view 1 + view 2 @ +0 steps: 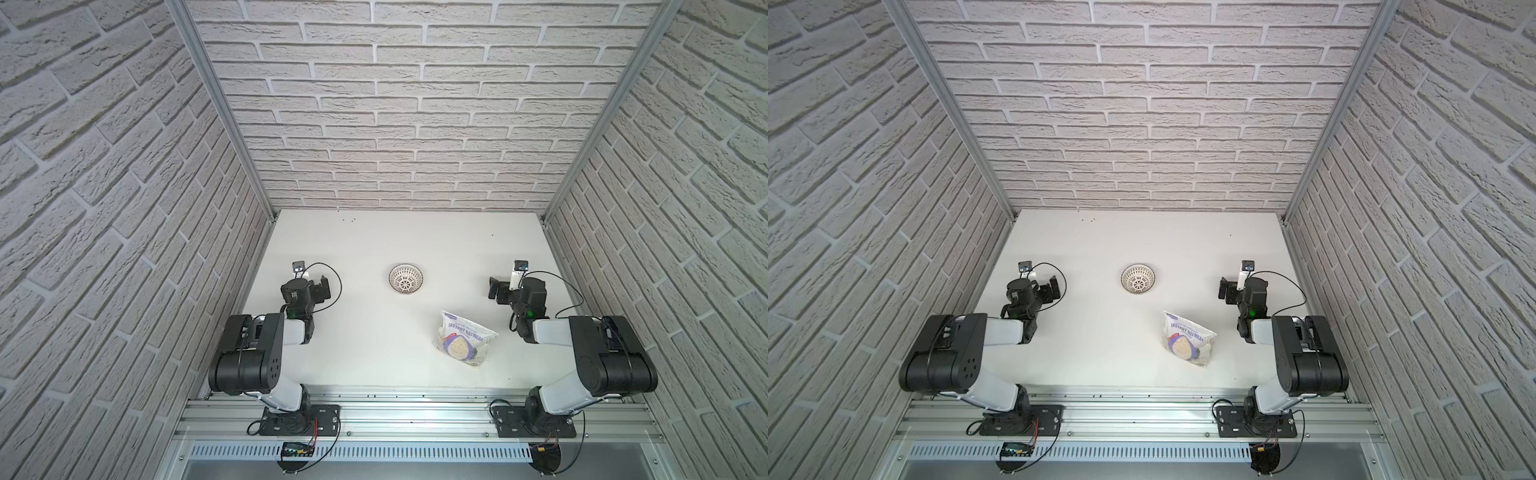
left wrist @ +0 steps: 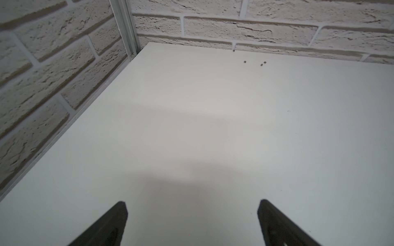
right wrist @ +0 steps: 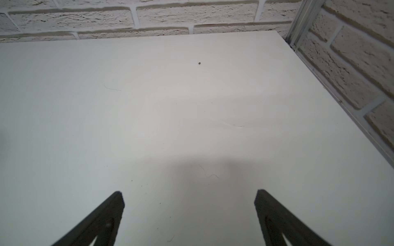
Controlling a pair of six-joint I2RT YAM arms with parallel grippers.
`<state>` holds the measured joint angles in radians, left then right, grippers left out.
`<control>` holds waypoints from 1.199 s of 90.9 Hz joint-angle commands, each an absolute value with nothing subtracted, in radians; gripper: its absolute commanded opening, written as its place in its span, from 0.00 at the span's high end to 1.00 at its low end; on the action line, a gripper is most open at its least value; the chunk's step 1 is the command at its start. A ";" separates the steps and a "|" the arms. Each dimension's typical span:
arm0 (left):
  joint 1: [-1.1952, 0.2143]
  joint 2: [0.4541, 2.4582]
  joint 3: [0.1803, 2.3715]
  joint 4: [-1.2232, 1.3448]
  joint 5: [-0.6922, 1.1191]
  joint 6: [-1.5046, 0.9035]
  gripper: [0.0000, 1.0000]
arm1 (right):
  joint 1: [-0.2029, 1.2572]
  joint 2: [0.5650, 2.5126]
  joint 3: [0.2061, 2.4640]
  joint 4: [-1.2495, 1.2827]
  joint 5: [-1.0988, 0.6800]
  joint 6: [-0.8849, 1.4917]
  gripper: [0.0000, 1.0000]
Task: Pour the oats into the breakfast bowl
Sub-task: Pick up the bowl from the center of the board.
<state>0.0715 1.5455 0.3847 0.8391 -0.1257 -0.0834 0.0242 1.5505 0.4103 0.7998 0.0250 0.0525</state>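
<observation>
Black left gripper [image 2: 193, 201] and right gripper [image 3: 189, 191] gape empty over matte white tabletop [image 1: 374, 332], pale brick-patterned walls [image 1: 395, 124] around; arms [image 1: 266, 345] folded.

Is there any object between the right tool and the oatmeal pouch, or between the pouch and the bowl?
Nothing visible does. Only bare table lies between the right tool and the oatmeal pouch, and from pouch to bowl.

On the counter [image 1: 374, 245], the breakfast bowl [image 1: 406, 279] sits mid-back. The oats pouch [image 1: 463, 338] lies apart at its five o'clock. The left claw [image 1: 322, 289] is at the bowl's nine o'clock and the right claw [image 1: 495, 289] at its three.
</observation>
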 commanded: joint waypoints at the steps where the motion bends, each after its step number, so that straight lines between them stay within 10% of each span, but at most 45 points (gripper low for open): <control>1: 0.078 1.548 0.391 0.870 -0.106 -0.070 0.02 | 0.021 1.540 0.425 0.815 0.016 0.048 0.01; 55: 0.076 1.489 0.451 0.735 -0.127 -0.073 0.02 | 0.030 1.522 0.428 0.806 0.089 0.062 0.01; 68: 0.072 1.369 0.773 0.099 -0.242 -0.220 0.02 | 0.043 1.335 0.511 0.483 0.264 0.144 0.01; 109: 0.011 1.310 0.926 -0.162 0.013 -0.647 0.02 | 0.023 0.938 0.653 -0.353 0.497 0.713 0.01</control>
